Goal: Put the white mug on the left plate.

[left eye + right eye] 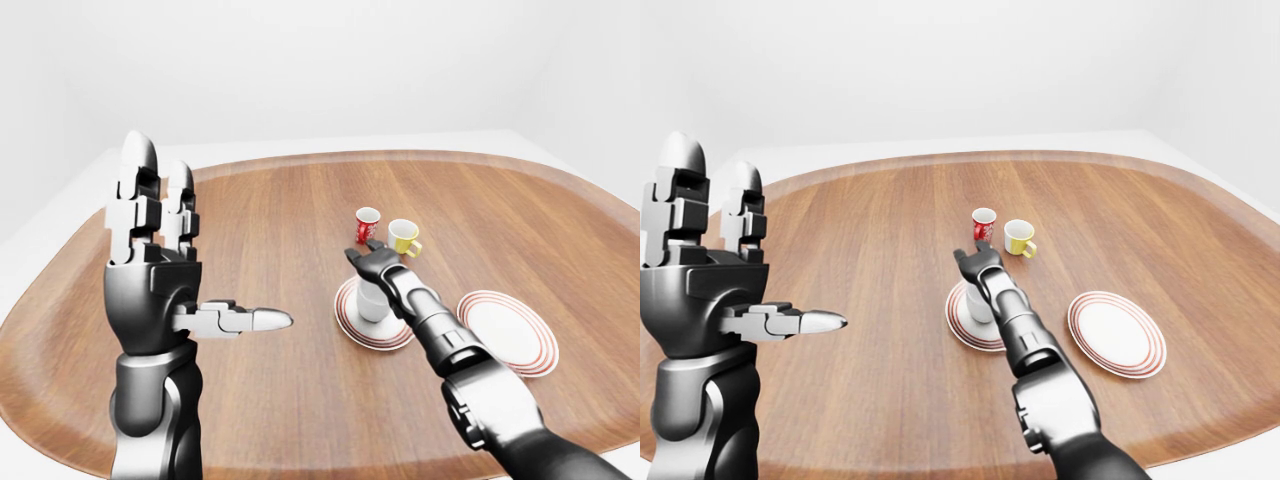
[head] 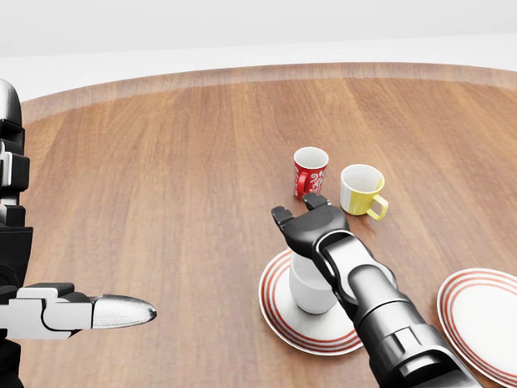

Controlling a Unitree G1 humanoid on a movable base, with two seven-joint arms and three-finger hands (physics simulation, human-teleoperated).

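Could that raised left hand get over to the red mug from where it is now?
Probably yes: the left hand is open and holds nothing, and bare table lies between it and the red mug. Whether the arm stretches that far, I can't tell.

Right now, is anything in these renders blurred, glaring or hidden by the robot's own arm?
Head view: sharp throughout, flat even light with only faint shadows beside the red mug and yellow mug; the right hand and forearm cover part of the white mug on the left plate. Left-eye view: no blur either, but the raised left hand blocks much of the table.
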